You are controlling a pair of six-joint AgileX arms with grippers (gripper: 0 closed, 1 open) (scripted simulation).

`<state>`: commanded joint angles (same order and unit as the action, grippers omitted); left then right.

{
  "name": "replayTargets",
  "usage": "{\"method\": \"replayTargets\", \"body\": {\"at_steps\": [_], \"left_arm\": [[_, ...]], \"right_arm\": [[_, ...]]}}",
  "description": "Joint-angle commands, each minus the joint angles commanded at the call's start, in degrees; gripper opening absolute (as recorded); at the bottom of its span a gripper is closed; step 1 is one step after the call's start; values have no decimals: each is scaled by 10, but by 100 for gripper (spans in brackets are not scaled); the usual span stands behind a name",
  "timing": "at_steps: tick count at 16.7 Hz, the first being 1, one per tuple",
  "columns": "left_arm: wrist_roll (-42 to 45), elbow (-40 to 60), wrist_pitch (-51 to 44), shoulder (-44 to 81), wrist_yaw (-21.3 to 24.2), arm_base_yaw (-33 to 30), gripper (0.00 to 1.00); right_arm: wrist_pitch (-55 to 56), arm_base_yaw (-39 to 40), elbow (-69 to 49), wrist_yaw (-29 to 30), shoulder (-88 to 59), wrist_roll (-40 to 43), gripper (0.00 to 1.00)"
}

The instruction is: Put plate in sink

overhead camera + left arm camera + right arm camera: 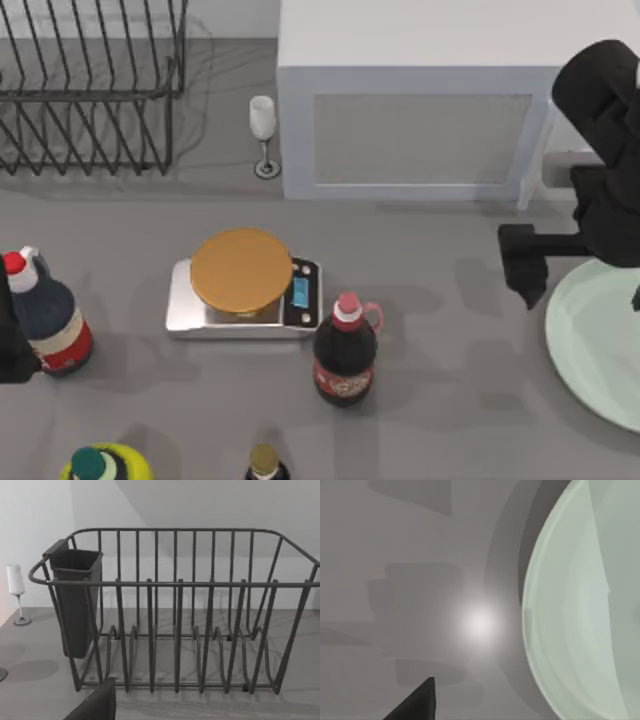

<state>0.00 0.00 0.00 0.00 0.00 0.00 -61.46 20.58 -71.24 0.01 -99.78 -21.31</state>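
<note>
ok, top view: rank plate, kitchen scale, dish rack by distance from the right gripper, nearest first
Right gripper, at the table's right side:
1. plate, right edge, just beside the gripper
2. kitchen scale, centre-left
3. dish rack, far top left corner

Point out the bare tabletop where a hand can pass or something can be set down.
Open patches: between the kitchen scale and the plate, in front of the microwave; also between the dish rack and the scale. Crowded: the near left, around the bottles. The right gripper hovers at the plate's left edge.
</note>
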Motion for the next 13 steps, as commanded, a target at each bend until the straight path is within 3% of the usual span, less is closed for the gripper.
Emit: {"method": "replayTargets", "body": {"at_steps": [5,13], "left_arm": [[0,0,0,0,0,0,100],[0,0,0,0,0,0,100]], "right_arm": [[23,-3,17,0,-9,0,100],[221,1,123,0,-94,-3,100]]}}
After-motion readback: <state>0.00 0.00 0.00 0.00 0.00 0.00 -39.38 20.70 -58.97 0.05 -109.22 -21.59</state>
